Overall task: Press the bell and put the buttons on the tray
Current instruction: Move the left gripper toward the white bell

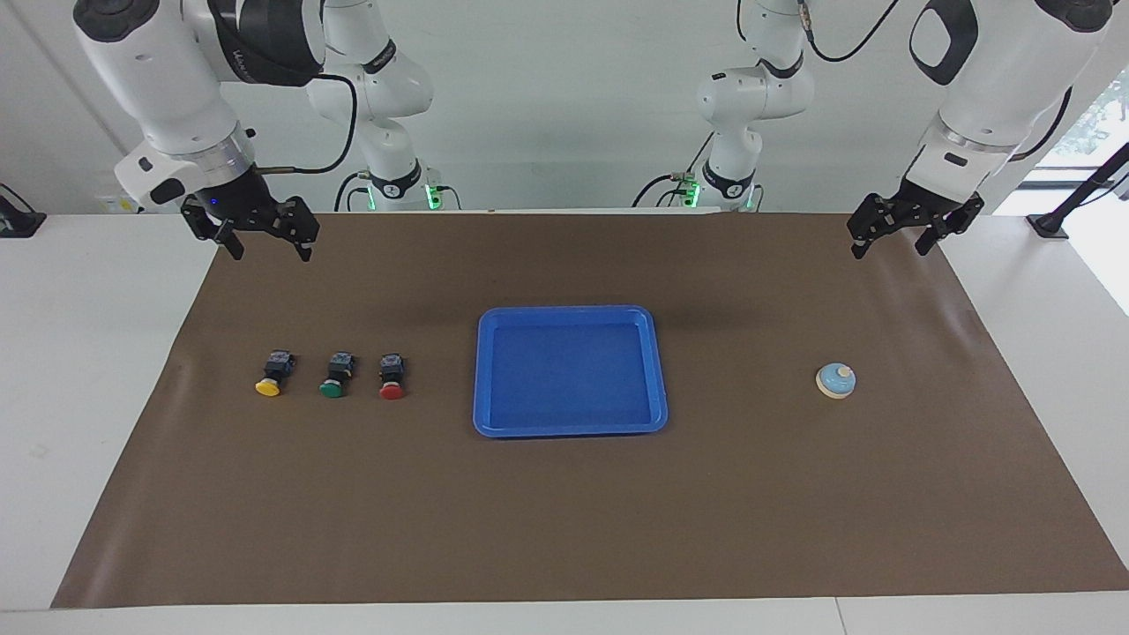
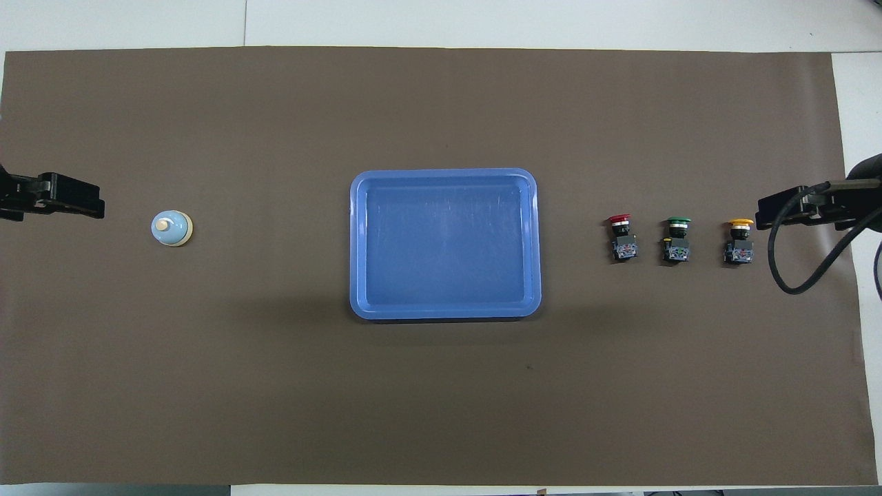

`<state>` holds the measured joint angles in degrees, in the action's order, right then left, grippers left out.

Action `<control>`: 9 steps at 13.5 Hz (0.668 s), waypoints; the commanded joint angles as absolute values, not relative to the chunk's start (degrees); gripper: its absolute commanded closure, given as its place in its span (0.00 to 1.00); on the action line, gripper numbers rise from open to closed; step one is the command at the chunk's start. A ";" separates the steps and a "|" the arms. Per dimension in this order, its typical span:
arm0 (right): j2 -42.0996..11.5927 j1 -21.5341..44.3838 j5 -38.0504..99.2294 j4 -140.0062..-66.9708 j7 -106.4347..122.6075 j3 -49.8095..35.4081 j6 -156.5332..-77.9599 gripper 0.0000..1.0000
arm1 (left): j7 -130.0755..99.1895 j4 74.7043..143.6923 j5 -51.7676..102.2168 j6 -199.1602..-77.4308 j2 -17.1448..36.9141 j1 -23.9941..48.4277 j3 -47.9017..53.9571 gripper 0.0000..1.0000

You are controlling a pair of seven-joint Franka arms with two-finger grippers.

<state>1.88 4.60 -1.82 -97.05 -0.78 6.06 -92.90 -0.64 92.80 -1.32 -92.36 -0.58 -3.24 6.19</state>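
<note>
The blue tray (image 1: 569, 313) lies empty at the middle of the brown mat; it also shows in the overhead view (image 2: 444, 173). The three buttons lie in a row toward the right arm's end: yellow (image 1: 271, 375) (image 2: 739, 241), green (image 1: 335, 377) (image 2: 677, 240), and red (image 1: 392, 377) (image 2: 622, 238) closest to the tray. The bell (image 1: 835, 380) (image 2: 171, 227) stands toward the left arm's end. My right gripper (image 1: 265, 245) (image 2: 768, 215) hangs open and empty, raised over the mat's edge at its own end. My left gripper (image 1: 891, 245) (image 2: 89, 203) hangs open and empty over the mat's edge at its end.
The brown mat (image 1: 564, 511) covers most of the white table (image 1: 88, 353). A black cable (image 2: 792, 275) loops down from the right gripper close to the yellow button in the overhead view.
</note>
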 commanded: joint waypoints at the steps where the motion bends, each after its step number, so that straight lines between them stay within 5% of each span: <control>1: 2.55 3.69 -2.37 -97.21 -0.97 5.36 -92.11 0.00 | -1.14 92.99 -0.53 -91.67 -0.70 -3.08 5.80 0.00; 7: 2.55 3.69 -2.37 -97.21 -0.97 5.36 -92.11 0.00 | -2.71 95.27 -0.53 -92.46 -1.67 -2.64 5.63 0.00; 9: 2.55 3.69 -2.37 -97.21 -0.97 5.36 -92.02 0.00 | -3.61 96.06 -0.53 -93.08 -1.84 -3.34 5.80 0.92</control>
